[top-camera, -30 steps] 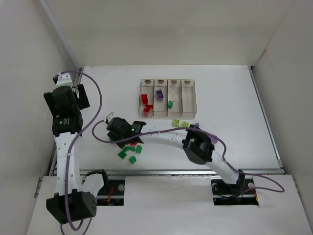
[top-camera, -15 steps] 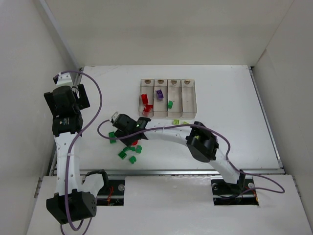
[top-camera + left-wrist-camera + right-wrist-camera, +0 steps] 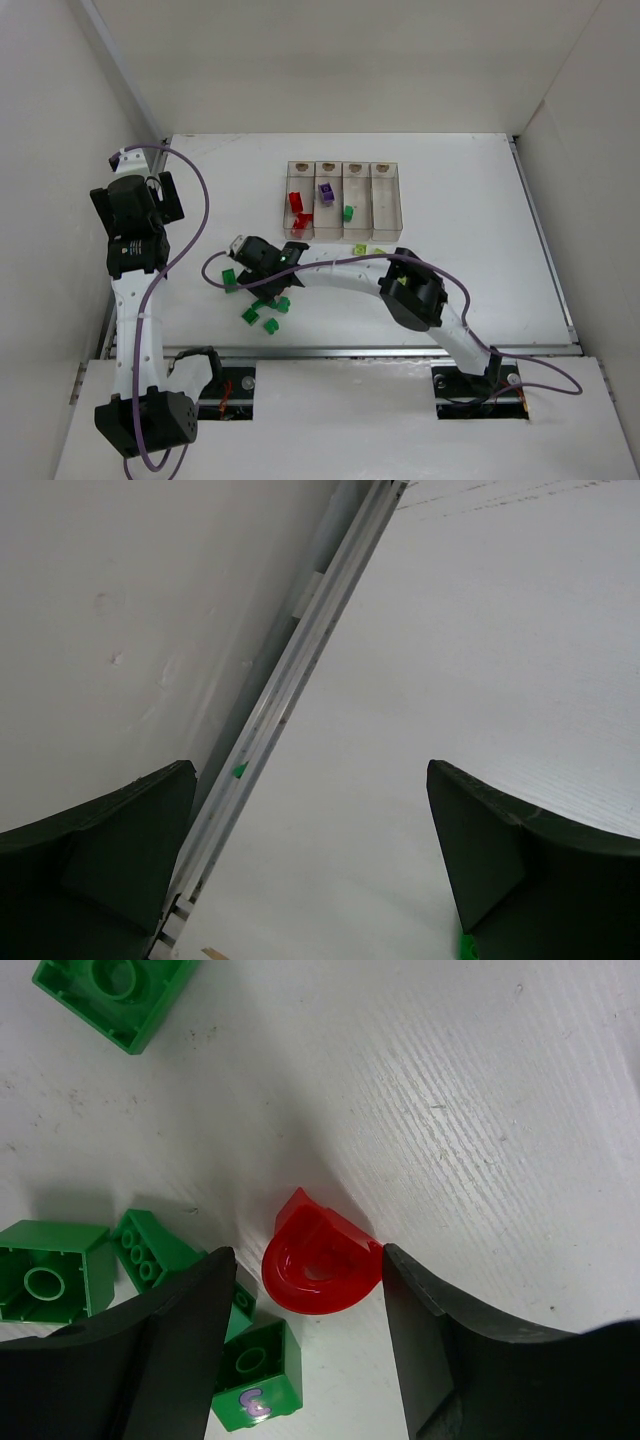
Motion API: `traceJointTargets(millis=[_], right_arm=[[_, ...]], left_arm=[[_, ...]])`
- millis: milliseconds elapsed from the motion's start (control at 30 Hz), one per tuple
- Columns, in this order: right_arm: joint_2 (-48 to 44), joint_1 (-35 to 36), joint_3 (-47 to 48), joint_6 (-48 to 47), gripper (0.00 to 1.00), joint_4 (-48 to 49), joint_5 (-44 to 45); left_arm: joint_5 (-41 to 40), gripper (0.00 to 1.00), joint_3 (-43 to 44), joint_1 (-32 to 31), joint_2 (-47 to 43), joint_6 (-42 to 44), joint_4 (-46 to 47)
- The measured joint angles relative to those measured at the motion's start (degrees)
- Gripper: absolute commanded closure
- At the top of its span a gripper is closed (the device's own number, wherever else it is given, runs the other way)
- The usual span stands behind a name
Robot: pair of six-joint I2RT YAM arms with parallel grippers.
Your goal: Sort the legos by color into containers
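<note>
**Right tool spread around one red lego, left tool held wide over bare table**

One white table [image 3: 470, 220] carried everything, and two arms stood at its near edge. The left arm [image 3: 132, 290] rose steeply beside the wall [image 3: 45, 150] and bent over at the top. Its left tool [image 3: 310, 800] was spread wide with nothing between the fingers, and its camera saw bare table, a metal rail [image 3: 290, 680] and a bit of green lego at the bottom edge. The right arm [image 3: 340, 272] lay low across the table and reached to the left, its wrist above the loose pile.

Four containers [image 3: 386, 215] stood joined in one row near the middle of the table, apart from the pile. Counting from the left, the first held what looked like two red legos [image 3: 297, 203], but they overlapped and the count was not sure. The second held one purple lego [image 3: 326, 191] and the third one green lego [image 3: 348, 213].

The right tool [image 3: 306, 1257] was spread, with one finger on each side of a single rounded red lego [image 3: 322, 1268] that lay on the table. The right finger [image 3: 440, 1340] seemed to touch it, and the left finger stood a little apart from it. It was not pinched.

The wrist view showed four green legos [image 3: 45, 1282] around it. One was cut off by the top edge, one was partly hidden under the left finger, and one carried a small purple mark. From above about five loose green pieces could be counted, but the wrist covered some of them. Two yellow-green legos [image 3: 360, 249] lay just in front of the containers, partly covered by the right arm.
</note>
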Motion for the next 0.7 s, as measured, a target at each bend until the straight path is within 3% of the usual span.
traceJointTargets(millis=[400, 467, 567, 700], right_arm=[[0.3, 0.0, -0.3, -1.0, 0.42, 0.1, -0.2], [0.6, 0.0, -0.3, -1.2, 0.57, 0.1, -0.5], [0.6, 0.0, -0.3, -1.4, 0.66, 0.4, -0.6], [0.6, 0.0, -0.3, -1.7, 0.85, 0.7, -0.7]], left_arm=[[0.0, 0.00, -0.4, 0.0, 0.0, 0.0, 0.0], [0.0, 0.00, -0.8, 0.0, 0.0, 0.0, -0.1], [0.0, 0.00, -0.9, 0.0, 0.0, 0.0, -0.4], [0.0, 0.00, -0.9, 0.0, 0.0, 0.0, -0.4]])
